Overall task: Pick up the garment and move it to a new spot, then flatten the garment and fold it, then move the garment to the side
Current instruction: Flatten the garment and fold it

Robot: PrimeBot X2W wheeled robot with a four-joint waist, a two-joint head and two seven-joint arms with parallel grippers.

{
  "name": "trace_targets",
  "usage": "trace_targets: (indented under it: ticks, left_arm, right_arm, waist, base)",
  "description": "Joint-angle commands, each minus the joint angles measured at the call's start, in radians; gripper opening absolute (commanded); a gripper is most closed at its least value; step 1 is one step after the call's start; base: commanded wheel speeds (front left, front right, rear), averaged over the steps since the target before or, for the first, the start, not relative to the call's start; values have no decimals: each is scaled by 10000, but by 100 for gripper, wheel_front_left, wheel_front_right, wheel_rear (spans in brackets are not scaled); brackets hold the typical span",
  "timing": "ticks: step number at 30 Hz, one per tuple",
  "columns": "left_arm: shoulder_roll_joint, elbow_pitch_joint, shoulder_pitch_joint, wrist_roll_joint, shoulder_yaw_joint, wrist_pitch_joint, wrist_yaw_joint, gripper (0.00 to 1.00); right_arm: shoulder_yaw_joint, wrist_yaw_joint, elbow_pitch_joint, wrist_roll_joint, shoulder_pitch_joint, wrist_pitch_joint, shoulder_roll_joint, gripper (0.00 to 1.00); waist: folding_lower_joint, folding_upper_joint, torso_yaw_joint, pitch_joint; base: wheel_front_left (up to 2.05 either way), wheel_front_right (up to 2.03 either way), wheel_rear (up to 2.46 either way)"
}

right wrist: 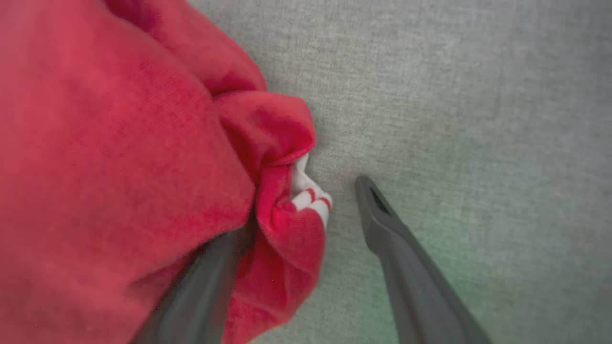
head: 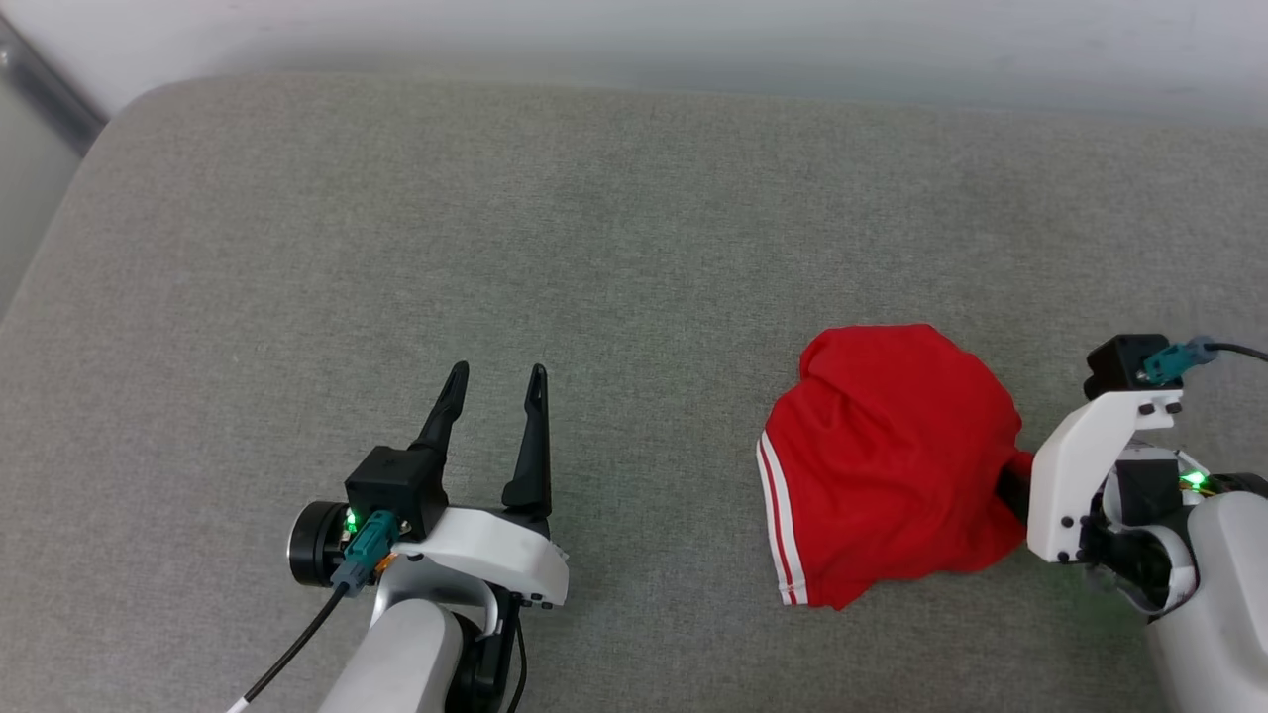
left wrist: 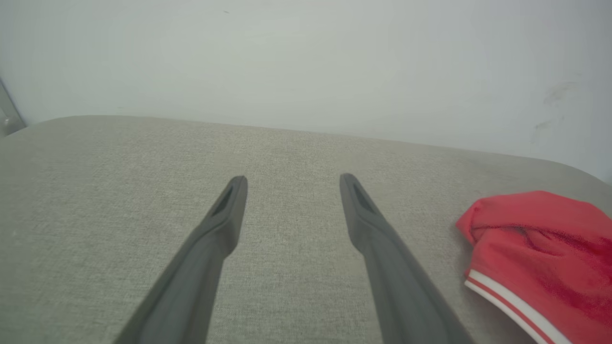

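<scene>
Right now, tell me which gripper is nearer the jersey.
Right. The right gripper touches the jersey, one finger tucked under its fold. The left gripper sits apart, well to its left.

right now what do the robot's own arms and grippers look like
Both arms have pale grey forearms, white moulded wrist shells with small black screws, a black box with a teal plug and black cable, and a green light. The left gripper and right gripper each end in two long, dark, tapering jaws.
</scene>
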Motion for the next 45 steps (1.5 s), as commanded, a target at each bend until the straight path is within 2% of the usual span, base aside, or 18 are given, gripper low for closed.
trace_targets:
  ticks: [1, 3, 5, 7, 12, 17, 20, 23, 27, 30, 35, 36, 37, 45]
  left_arm:
    - [-13, 84, -125, 52, 44, -63, -58, 100]
    - [-54, 143, -148, 73, 92, -69, -94, 100]
    - [-94, 173, -121, 104, 150, -72, -128, 100]
    - [-130, 188, -51, 124, 216, -74, -131, 100]
    - [-165, 250, 208, 174, 367, -53, -209, 100]
    - [-178, 314, 420, 238, 484, -54, -274, 100]
    - [-169, 314, 508, 254, 542, -55, -306, 100]
    - [-170, 334, 660, 253, 580, -55, -299, 100]
    - [-206, 336, 702, 252, 571, -55, -328, 100]
    - [-236, 363, 689, 246, 544, -55, -378, 100]
    - [-284, 426, 677, 248, 506, -55, -398, 100]
    - [-292, 444, 674, 248, 503, -56, -397, 100]
    - [-297, 455, 665, 250, 501, -56, -402, 100]
    - [-264, 587, 829, 251, 543, -56, -383, 100]
  right_arm:
    - [216, -3, 446, 285, -122, 155, -60, 100]
    - [416, -3, 959, 555, -68, 331, -47, 100]
    - [521, -3, 1311, 824, -92, 410, -39, 0]
    - [588, -3, 1412, 1017, -240, 220, -137, 0]
    - [312, -5, 983, 718, -996, -1027, -600, 0]
    - [-87, -5, 48, 31, -1333, -2201, -598, 0]
    - [31, -3, -976, -405, -1212, -2641, -304, 0]
    - [757, -3, -2191, -586, -563, -2657, 103, 0]
    - [2322, -5, -3401, -281, 565, -2007, 326, 0]
    - [3396, -5, -3584, 124, 1544, -1418, 366, 0]
    - [4311, -5, -3089, 522, 2669, -1179, 437, 0]
    - [4427, -3, -3008, 566, 2754, -1256, 436, 42]
    - [4516, -3, -2987, 636, 2805, -1424, 466, 100]
    - [4528, -3, -3952, 1198, 2811, -3947, 606, 100]
  waist:
    - [-1, 0, 120, 109]
    - [-1, 0, 145, 87]
    - [-1, 0, 158, 49]
    - [-1, 0, 149, -21]
    - [-1, 0, 22, -352]
    - [-1, 0, -161, -743]
    - [-1, 0, -296, -915]
    - [-1, 0, -428, -1061]
    - [-1, 0, -553, -1126]
    - [-1, 0, -594, -1119]
    - [-1, 0, -662, -1102]
    - [-1, 0, -680, -1097]
    - [-1, 0, -702, -1088]
    - [-1, 0, -897, -1360]
  base:
    - [0, 0, 0]
    - [0, 0, 0]
    - [0, 0, 0]
    - [0, 0, 0]
    - [0, 0, 0]
    - [0, 0, 0]
    - [0, 0, 0]
    - [0, 0, 0]
    - [0, 0, 0]
    - [0, 0, 0]
    - [0, 0, 0]
    - [0, 0, 0]
    - [0, 0, 0]
    - [0, 0, 0]
